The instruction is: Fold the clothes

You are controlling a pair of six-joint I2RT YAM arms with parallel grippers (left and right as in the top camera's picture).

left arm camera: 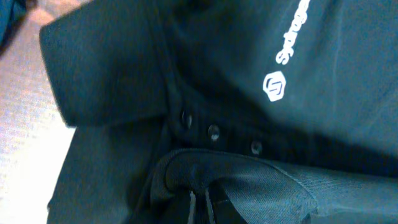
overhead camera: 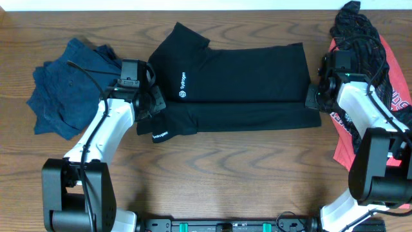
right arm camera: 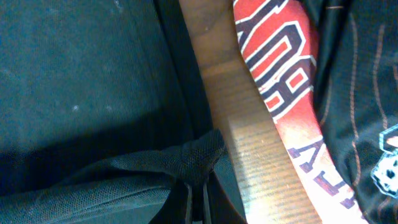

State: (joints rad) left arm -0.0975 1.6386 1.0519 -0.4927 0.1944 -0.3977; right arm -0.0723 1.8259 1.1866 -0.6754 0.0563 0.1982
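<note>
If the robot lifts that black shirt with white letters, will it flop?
Probably flop: the black cloth shirt with white lettering bunches into soft folds where the left gripper pinches it. With the right gripper pinching the other end, its middle would likely sag.

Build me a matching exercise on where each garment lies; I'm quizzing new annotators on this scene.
Things:
1. black T-shirt
2. dark blue clothes
3. red garment

Places:
A. heaped at the far left
B. at the far right, partly under a black printed shirt
C. spread across the middle, white logo showing

Pairs: 1-C, 2-A, 3-B
</note>
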